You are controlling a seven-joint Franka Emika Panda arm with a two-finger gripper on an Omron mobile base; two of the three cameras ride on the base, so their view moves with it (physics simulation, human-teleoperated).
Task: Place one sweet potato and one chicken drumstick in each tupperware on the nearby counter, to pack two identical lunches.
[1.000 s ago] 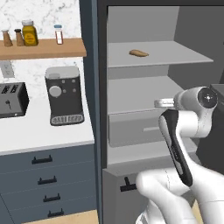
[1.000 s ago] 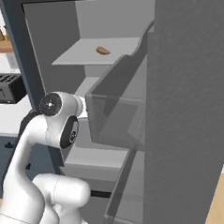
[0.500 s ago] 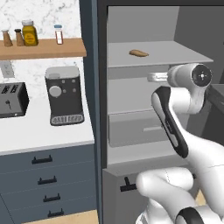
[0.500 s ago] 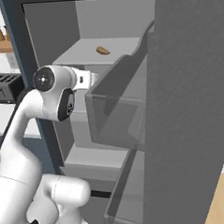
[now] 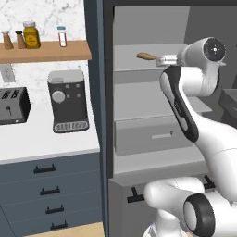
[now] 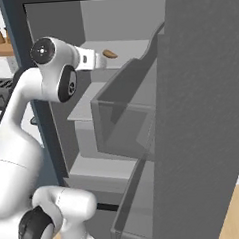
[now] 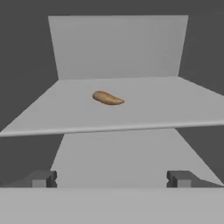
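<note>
Reaching into the open fridge, the gripper (image 7: 112, 178) has its two fingers spread as wide as they go, with nothing between them. Just ahead of the fingertips (image 7: 43, 178) comes the front edge of the upper shelf (image 7: 175, 109), roughly level with the hand or a little above it. Farther along that shelf, ahead of the hand and slightly toward its left finger, lies the sweet potato (image 7: 107, 98), a small tan tuber with tapered ends, alone on the shelf and apart from the fingers. Beyond it stands the grey back wall.

In the left base view the gripper (image 5: 165, 60) points at the tuber (image 5: 146, 56) from just beside it; the right base view shows the same close approach, sweet potato (image 6: 110, 54) just past the hand.

The step in hand looks like the first pickup: fetching a sweet potato. The next move calls for easing forward over the shelf, straddling the tuber across its narrow width, then closing. The counter (image 5: 46, 148) lies off to the hand's left.
</note>
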